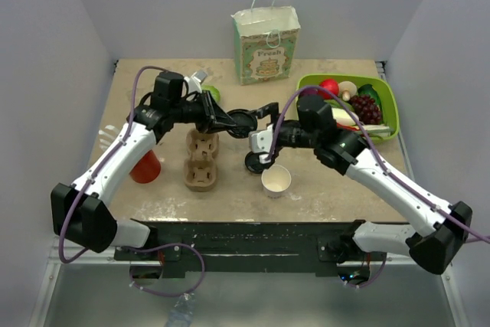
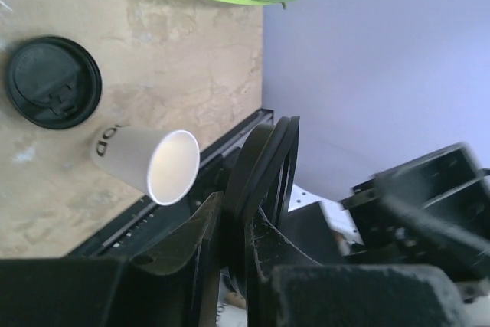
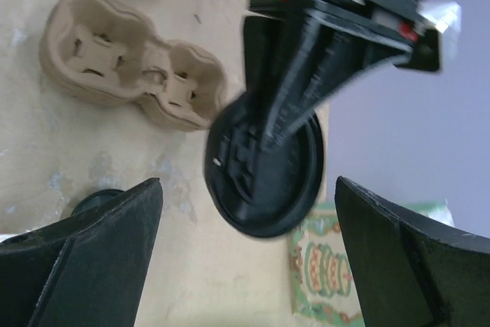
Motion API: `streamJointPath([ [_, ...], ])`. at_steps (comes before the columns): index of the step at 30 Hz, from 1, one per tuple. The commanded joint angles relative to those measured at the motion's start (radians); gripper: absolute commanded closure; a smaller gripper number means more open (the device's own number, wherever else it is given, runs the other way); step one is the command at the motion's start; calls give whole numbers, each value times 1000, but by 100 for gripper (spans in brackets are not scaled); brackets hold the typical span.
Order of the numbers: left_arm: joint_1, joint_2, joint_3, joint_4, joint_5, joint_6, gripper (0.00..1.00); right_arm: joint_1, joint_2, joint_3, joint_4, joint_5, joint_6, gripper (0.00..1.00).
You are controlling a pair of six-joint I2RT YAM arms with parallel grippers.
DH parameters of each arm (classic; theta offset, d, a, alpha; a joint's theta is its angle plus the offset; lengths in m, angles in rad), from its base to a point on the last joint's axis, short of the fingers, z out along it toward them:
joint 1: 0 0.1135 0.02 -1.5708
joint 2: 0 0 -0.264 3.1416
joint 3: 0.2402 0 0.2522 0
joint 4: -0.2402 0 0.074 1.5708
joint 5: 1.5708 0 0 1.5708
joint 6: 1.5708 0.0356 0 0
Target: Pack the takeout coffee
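Note:
The takeout coffee [image 1: 276, 180] is a bare white paper cup standing upright and open near the table's front, also visible in the left wrist view [image 2: 149, 162]. My left gripper [image 1: 232, 120] [image 2: 233, 204] is shut on a black lid [image 1: 245, 120] [image 2: 262, 162], holding it by its rim above the table's middle. My right gripper [image 1: 259, 129] [image 3: 249, 189] is open, its jaws wide on either side of that lid [image 3: 264, 166] without touching it. A second black lid [image 1: 255, 163] [image 2: 53, 82] lies flat on the table beside the cup.
A brown pulp cup carrier [image 1: 202, 160] [image 3: 130, 67] lies left of centre, with a red cup [image 1: 145, 166] further left. A patterned paper bag [image 1: 266, 44] stands at the back. A green basket [image 1: 387, 105] of toy food sits at the back right.

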Motion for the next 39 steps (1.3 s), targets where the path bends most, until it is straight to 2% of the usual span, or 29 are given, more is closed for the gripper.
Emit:
streamJointPath([
  [1,1,-64,-37,61,39,-184,100,69,19,-6,30,66,-148,5],
  [5,1,-70,-60,65,55,-210,99,69,-16,-58,103,18,-148,7],
  [8,1,-90,-89,76,63,-230,99,70,-27,-83,123,39,-139,11],
  [23,-3,-145,-114,97,100,-223,97,79,36,-11,100,23,-117,30],
  [26,-9,-147,-120,98,101,-223,97,81,45,-3,134,21,-102,37],
  [31,-16,-141,-120,110,120,-220,96,86,59,-8,185,1,-77,56],
  [33,-17,-142,-117,117,120,-220,93,86,61,-8,199,10,-71,60],
  [38,-16,-134,-114,128,131,-206,78,86,38,-26,238,14,-27,88],
  [39,-16,-130,-114,130,137,-206,78,86,27,-35,243,7,-21,88],
])
